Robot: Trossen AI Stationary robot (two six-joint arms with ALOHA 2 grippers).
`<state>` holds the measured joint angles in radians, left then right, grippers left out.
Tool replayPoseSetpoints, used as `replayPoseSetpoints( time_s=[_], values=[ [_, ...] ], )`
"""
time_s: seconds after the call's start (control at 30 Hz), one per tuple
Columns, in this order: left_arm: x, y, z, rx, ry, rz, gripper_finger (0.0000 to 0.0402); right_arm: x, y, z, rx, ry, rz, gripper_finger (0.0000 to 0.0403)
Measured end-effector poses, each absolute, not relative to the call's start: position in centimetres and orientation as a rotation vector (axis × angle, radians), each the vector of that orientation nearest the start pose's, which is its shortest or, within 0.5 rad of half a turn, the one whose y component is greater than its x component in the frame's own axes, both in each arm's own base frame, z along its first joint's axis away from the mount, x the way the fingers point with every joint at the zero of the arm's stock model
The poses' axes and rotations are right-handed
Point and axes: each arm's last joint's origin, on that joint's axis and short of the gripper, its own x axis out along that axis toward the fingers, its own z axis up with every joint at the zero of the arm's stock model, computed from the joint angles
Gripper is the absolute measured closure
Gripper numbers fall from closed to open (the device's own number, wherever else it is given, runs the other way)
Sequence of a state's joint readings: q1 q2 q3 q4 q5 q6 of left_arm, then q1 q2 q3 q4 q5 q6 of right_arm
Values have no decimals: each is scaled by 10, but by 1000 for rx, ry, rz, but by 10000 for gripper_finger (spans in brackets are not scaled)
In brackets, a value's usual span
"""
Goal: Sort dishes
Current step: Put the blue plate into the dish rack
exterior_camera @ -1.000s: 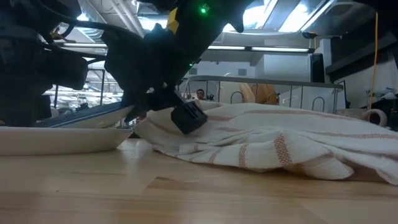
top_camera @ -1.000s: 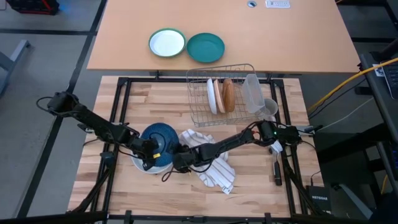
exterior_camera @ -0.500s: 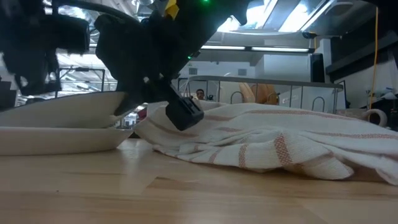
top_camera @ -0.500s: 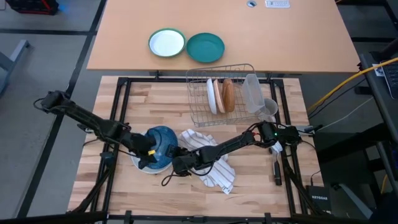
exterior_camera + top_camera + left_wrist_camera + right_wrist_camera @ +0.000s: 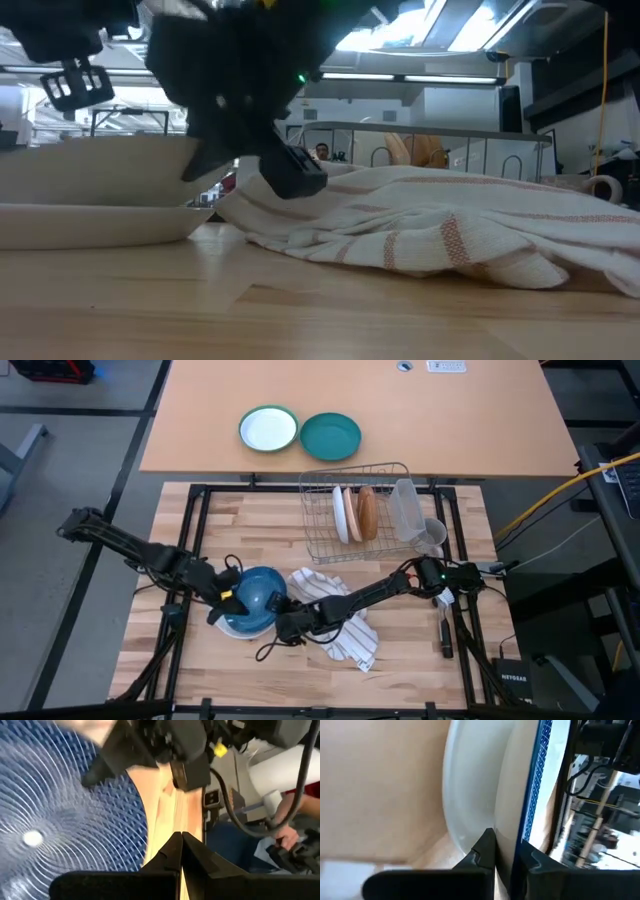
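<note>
Blue plate still tilted on the white plate, right gripper clenched on its rim.

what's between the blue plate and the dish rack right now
The striped towel lies crumpled on the table between the blue plate and the dish rack, and the right arm stretches over it. The right end effector is shut on the plate's rim. Once the plate is lifted above the towel, the path to the rack looks open.

Dark blue plate with fine pale rings; red-striped white towel.
</note>
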<state>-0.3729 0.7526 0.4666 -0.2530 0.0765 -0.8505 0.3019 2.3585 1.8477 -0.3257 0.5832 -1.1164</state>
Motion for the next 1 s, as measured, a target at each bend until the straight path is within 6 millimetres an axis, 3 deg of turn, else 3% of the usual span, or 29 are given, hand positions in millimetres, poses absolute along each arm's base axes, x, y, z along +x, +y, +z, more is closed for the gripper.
replayPoseSetpoints(
  time_s=[0.5, 1.0],
  values=[
    [126, -47, 252, -652, 395, -179, 402, 501, 141, 196, -1137, 836, 138, 383],
    [95, -33, 302, -401, -155, -289, 402, 502, 142, 262, -849, 774, 51, 383]
  ],
)
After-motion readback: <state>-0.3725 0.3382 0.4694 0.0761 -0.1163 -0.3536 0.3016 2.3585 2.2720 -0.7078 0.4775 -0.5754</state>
